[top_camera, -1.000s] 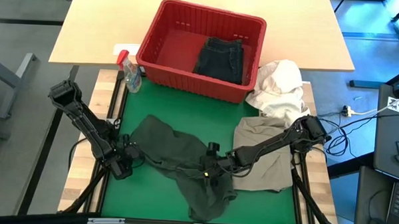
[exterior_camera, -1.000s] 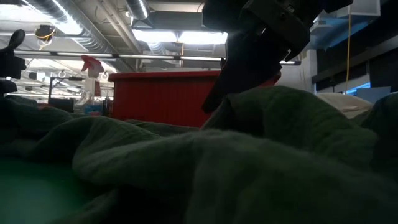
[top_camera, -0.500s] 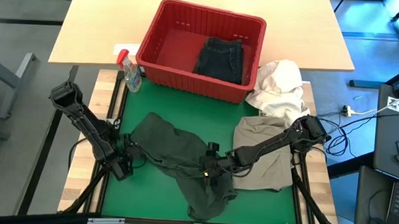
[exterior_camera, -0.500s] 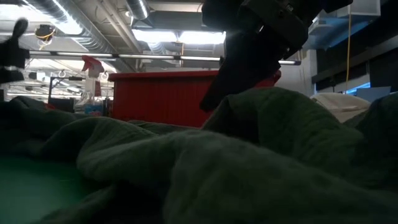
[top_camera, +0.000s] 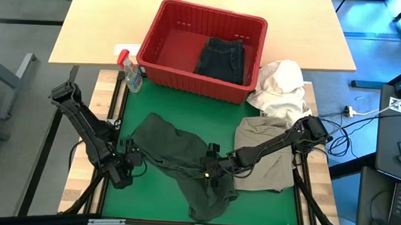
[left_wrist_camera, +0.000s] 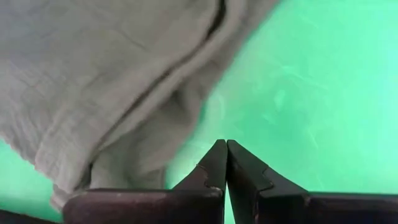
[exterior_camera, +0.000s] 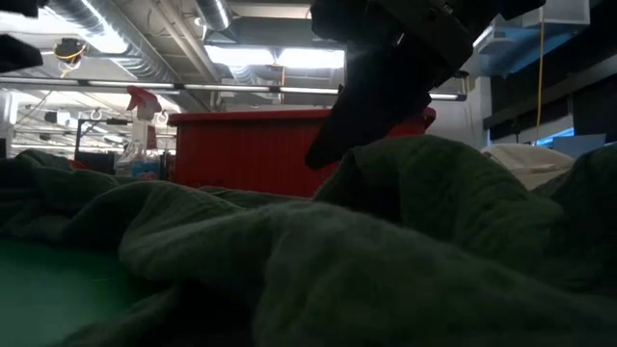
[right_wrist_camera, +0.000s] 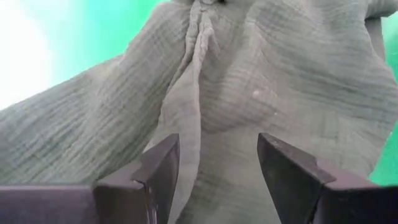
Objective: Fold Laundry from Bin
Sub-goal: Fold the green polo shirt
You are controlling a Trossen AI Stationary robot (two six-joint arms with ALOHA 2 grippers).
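A dark olive-grey garment (top_camera: 172, 148) lies crumpled on the green mat (top_camera: 150, 204). My right gripper (top_camera: 210, 171) stands open on the garment's right middle, a ridge of cloth (right_wrist_camera: 189, 93) running between its fingers. My left gripper (top_camera: 123, 176) is shut on nothing over bare mat, just off the garment's left edge (left_wrist_camera: 93, 74). The red bin (top_camera: 190, 25) stands at the far side with one dark garment (top_camera: 222, 58) in it. A khaki garment (top_camera: 269, 155) lies spread at the right. My right gripper comes at the garment slanting down from the table's right. Its open fingers (right_wrist_camera: 158, 168) stand on either side of a ridge of cloth near the garment's middle, which is not pinched. Whether the fingertips touch the cloth, I cannot tell. The garment lies slack on the mat.
A white cloth bundle (top_camera: 282, 85) lies at the far right, partly on the khaki garment. A clear spray bottle with a red top (top_camera: 129, 73) stands left of the bin. Bare green mat shows along the near left (top_camera: 137, 197).
My left gripper has drawn back a little toward the table's near edge and risen, away from the garment's left edge. The garment's left part has sunk slightly on the mat.
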